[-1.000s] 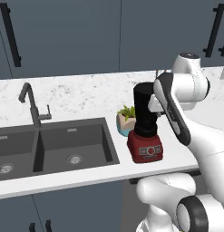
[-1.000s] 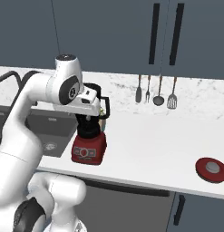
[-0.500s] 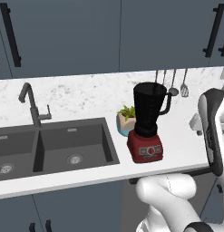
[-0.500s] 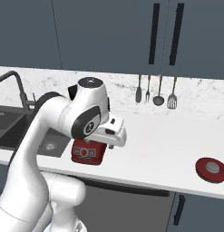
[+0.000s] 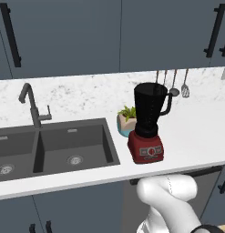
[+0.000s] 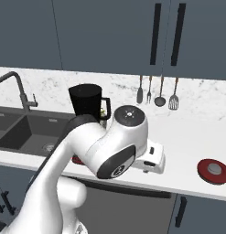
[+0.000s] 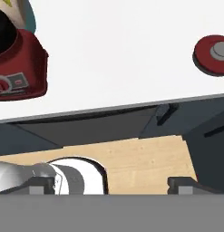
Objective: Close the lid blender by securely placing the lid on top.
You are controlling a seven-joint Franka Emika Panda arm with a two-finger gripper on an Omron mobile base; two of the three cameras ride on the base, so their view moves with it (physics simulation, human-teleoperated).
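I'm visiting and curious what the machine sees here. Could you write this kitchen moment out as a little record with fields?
blender: black jar on a red base, upright on the counter, top open
lid: red disc lying flat on the counter, far to the blender's right, apart from it
gripper: fingertips spread apart, holding nothing
beside blender: small potted plant
sink: double basin with faucet, left of the blender
wall: hanging utensils
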